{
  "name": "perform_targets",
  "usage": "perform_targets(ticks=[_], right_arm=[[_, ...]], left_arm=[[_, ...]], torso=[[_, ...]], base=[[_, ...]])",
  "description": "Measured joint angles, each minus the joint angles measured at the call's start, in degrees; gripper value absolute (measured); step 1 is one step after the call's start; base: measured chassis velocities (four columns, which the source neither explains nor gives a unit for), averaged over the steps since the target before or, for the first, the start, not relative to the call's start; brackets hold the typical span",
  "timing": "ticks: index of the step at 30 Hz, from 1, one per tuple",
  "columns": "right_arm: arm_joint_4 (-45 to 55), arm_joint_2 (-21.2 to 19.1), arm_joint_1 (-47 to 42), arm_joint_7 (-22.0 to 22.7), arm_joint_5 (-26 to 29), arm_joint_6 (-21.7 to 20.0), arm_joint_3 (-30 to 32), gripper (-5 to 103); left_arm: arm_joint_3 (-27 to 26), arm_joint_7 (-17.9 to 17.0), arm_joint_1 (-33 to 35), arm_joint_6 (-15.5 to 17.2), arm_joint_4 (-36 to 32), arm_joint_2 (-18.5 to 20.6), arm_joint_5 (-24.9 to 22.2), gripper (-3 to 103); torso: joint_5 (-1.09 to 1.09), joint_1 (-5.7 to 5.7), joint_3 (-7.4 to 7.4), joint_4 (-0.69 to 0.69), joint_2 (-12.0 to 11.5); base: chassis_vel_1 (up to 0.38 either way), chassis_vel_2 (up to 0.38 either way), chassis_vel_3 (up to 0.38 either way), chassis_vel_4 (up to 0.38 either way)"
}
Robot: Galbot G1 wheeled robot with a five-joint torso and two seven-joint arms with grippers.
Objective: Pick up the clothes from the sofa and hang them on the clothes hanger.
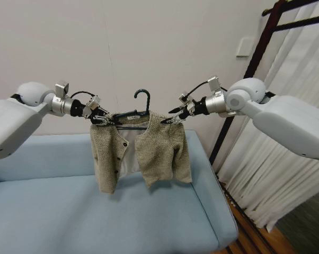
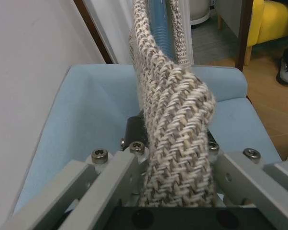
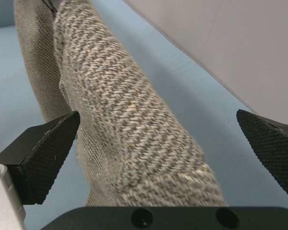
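Cardigan (image 1: 143,151) was hanging on a black hanger (image 1: 129,114), held up above the blue sofa (image 1: 53,211). Left gripper (image 1: 101,119) was clamped onto one knit shoulder. Right gripper (image 1: 174,119) sat around the other shoulder, jaws wide open.

Both arms raised, forearms reaching inward toward each other, wrists level. At left, left gripper (image 1: 102,119) points toward the right one. At right, right gripper (image 1: 176,117) tilts slightly down, fingers (image 3: 43,158) spread wide apart
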Motion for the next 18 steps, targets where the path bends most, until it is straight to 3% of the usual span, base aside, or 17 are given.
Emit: perform_targets(ticks=[3,4,6,9,11,15,17,18], right_arm=[[0.08,0.17,0.50,-0.22,0.45,0.00,-0.78,98],[0.08,0.29,0.61,-0.27,0.60,0.01,-1.05,88],[0.09,0.40,0.61,-0.31,0.61,0.02,-1.21,88],[0.13,0.67,0.48,-0.31,0.59,0.11,-1.44,71],[0.14,0.73,0.37,-0.29,0.58,0.17,-1.45,71],[0.12,0.77,0.11,-0.17,0.57,0.44,-1.54,48],[0.18,0.70,0.08,-0.16,0.58,0.48,-1.53,48],[0.26,0.65,0.03,-0.13,0.59,0.51,-1.54,44]], left_arm=[[-0.03,0.15,0.02,-0.07,0.20,-0.19,-0.01,12],[-0.05,0.18,0.03,-0.10,0.23,-0.27,-0.01,12],[-0.06,0.24,0.04,-0.12,0.28,-0.32,-0.01,12],[-0.07,0.40,0.07,-0.17,0.32,-0.48,-0.02,12],[-0.08,0.46,0.07,-0.18,0.33,-0.52,-0.03,12],[-0.10,0.63,0.11,-0.25,0.57,-0.84,-0.04,12],[-0.11,0.72,0.11,-0.27,0.66,-0.97,-0.04,12],[-0.12,0.79,0.11,-0.29,0.83,-1.19,-0.04,12]], torso=[[0.00,0.00,0.00,0.00,0.00],[0.00,0.00,0.00,0.00,0.00],[0.00,0.00,0.00,0.00,0.00],[-0.01,0.00,0.00,0.00,0.00],[0.00,0.00,0.00,0.00,0.00],[0.00,0.00,0.00,0.00,0.00],[0.00,0.00,0.00,0.00,0.00],[0.00,0.00,0.00,0.00,0.00]], base=[[0.000,0.000,0.000,0.000],[0.000,0.000,0.000,0.000],[0.000,0.000,0.000,0.000],[0.000,0.000,0.000,0.000],[0.000,0.000,0.000,0.000],[0.000,0.000,0.000,0.000],[0.000,0.000,0.000,0.000],[0.000,0.000,0.000,0.000]])
